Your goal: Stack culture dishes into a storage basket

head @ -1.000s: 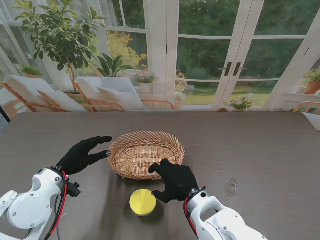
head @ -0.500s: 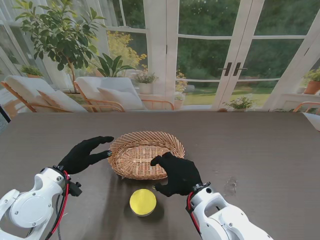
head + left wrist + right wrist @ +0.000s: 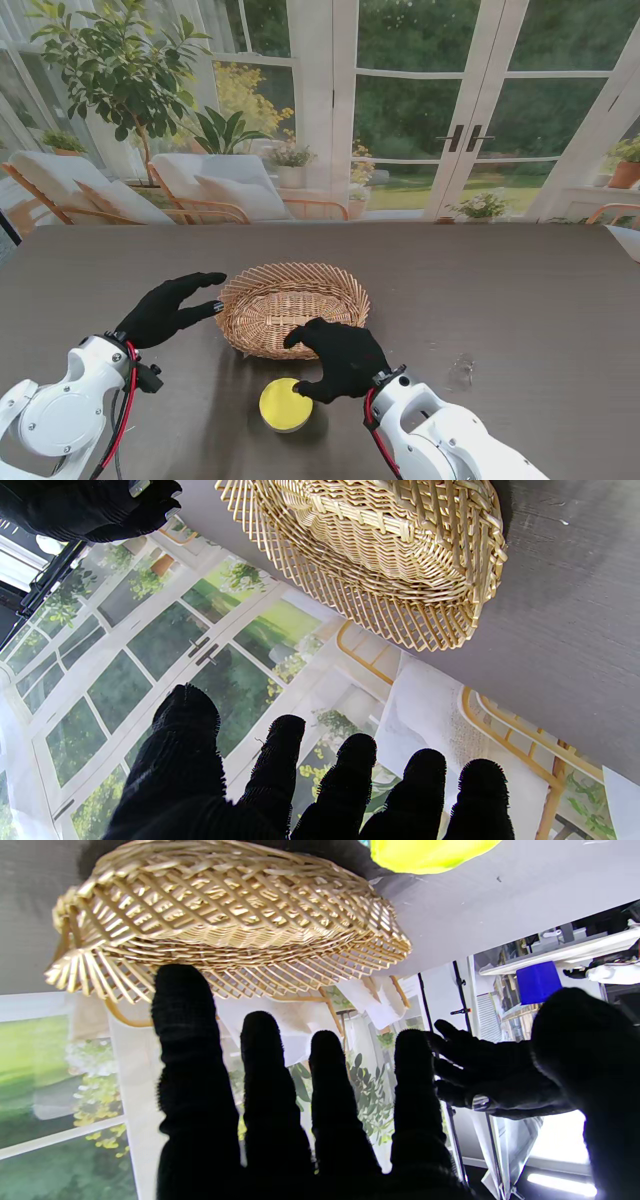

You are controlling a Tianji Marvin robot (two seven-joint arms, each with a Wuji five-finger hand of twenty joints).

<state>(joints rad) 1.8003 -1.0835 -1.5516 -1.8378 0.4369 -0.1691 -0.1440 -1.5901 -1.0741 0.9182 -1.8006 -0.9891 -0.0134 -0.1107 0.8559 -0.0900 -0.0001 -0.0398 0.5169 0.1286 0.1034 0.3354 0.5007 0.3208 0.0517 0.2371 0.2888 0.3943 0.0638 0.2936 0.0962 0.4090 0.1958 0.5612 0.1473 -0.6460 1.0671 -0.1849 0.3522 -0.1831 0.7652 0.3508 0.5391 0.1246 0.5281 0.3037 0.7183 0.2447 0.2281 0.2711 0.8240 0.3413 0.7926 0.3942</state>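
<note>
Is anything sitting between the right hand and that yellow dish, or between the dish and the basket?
Nothing visible blocks either path. The right hand hovers open just right of the yellow dish, and only bare table separates the dish from the basket beyond it.

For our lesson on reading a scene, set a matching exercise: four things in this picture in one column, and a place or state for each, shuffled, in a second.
Things:
1. wicker basket
2. yellow dish
3. left hand
4. right hand

Places or states:
a. open, to the left of the basket
b. on the table, nearer to me than the basket
c. open, just right of the dish
d. between the two hands, with nothing in it

Pairs: 1-d, 2-b, 3-a, 4-c
</note>
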